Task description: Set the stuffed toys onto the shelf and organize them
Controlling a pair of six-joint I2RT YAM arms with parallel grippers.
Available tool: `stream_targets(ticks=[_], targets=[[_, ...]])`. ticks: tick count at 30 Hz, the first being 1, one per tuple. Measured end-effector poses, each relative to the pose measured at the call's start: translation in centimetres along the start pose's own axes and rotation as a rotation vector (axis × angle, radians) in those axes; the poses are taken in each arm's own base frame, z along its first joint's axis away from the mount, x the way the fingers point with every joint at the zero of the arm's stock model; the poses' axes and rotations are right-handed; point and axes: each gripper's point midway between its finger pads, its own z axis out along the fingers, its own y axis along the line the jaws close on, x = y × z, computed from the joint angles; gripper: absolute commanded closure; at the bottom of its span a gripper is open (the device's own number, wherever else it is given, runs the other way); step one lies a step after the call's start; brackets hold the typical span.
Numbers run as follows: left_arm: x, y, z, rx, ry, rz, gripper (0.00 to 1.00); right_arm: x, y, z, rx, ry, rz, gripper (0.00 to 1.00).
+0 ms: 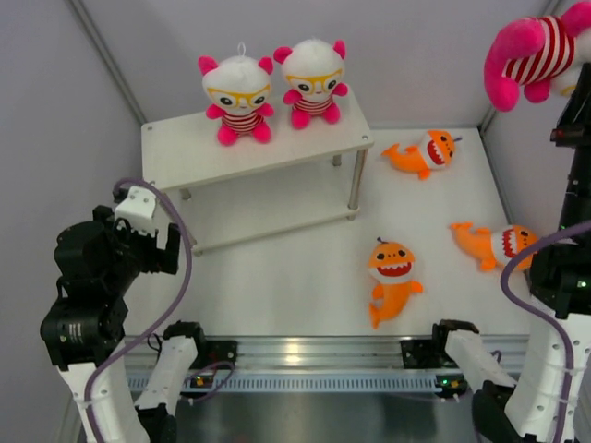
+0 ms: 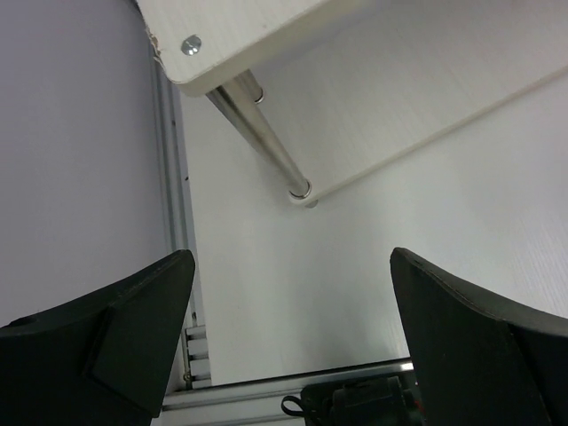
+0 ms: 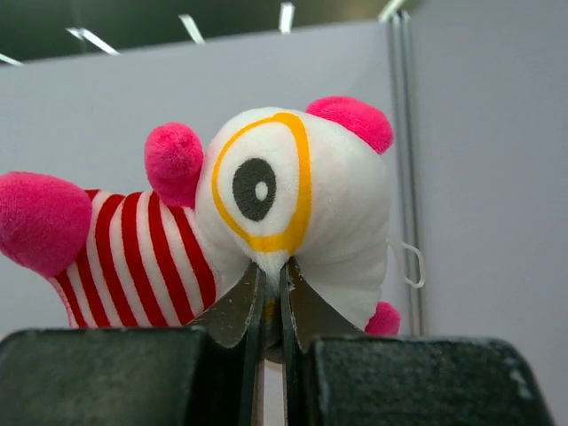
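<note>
I'm working over a white table (image 1: 295, 277) boxed in by pale grey walls (image 1: 166, 46), with a metal rail (image 1: 305, 355) along the near edge between the arm bases. My right gripper (image 3: 272, 277) is up high over the table's far right corner. Its jaws are pinched tight on the face of the held bear (image 3: 293, 204), right at the yellow glasses. That toy hangs sideways and has a white head, pink ears and limbs, and a red-and-white striped shirt. Below this gripper three orange sharks with toothy red mouths lie well apart on the table: the far shark (image 1: 423, 152), the right shark (image 1: 494, 245) and the near shark (image 1: 392, 277). Off to the gripper's left stands the shelf (image 1: 185, 152), two white boards on thin silver legs, set at an angle. The left bear (image 1: 238, 97) and the right bear (image 1: 314, 81) sit upright side by side on its top board. My left gripper (image 2: 288, 266) has its jaws wide apart, well above the table near the shelf's front left corner, with a shelf leg (image 2: 262, 133) just ahead of the fingers.
</note>
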Motion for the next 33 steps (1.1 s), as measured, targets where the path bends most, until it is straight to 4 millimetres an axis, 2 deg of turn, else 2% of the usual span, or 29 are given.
stream_targets(ticks=[1, 5, 7, 11, 14, 17, 19, 21, 24, 27, 30, 33], targets=[[-0.4, 0.4, 0.0, -0.016, 0.0, -0.015, 0.02, -2.6, 1.5, 0.6, -0.07, -0.061, -0.004, 1.0], [-1.7, 1.3, 0.1, -0.047, -0.003, -0.063, 0.02, -9.4, 5.8, 1.6, -0.271, -0.221, -0.027, 1.0], [-2.6, 1.5, -0.1, -0.051, -0.018, -0.073, 0.02, -11.7, 7.7, 1.7, -0.372, -0.282, -0.049, 1.0], [-4.7, 1.8, -1.3, -0.058, -0.079, -0.076, 0.02, -12.8, 11.2, 1.8, -0.557, -0.331, -0.104, 1.0], [-6.6, 1.8, -2.7, -0.061, -0.142, -0.064, 0.02, -13.4, 14.7, 3.0, -0.676, -0.358, -0.096, 1.0], [-8.0, 1.8, -4.1, -0.072, -0.199, -0.05, 0.02, -11.7, 18.9, 3.6, -0.721, -0.356, -0.107, 1.0], [-8.6, 1.9, -4.9, -0.087, -0.226, -0.047, 0.02, -9.7, 22.8, 3.0, -0.733, -0.323, -0.137, 1.0], [-8.8, 2.0, -5.3, -0.1, -0.237, -0.049, 0.02, -7.4, 27.0, 1.2, -0.763, -0.301, -0.184, 1.0], [-8.7, 1.9, -5.7, -0.112, -0.244, -0.055, 0.02, -1.2, 34.5, -4.6, -0.887, -0.24, -0.325, 1.0], [-8.7, 1.9, -6.2, -0.126, -0.256, -0.058, 0.02, 2.6, 39.1, -10.2, -0.966, -0.257, -0.472, 1.0], [-9.0, 1.8, -6.8, -0.135, -0.274, -0.057, 0.02, 3.6, 42.2, -14.7, -0.97, -0.357, -0.582, 1.0], [-9.4, 1.5, -7.4, -0.13, -0.296, -0.049, 0.02, 4.0, 43.4, -16.9, -0.933, -0.434, -0.646, 1.0]])
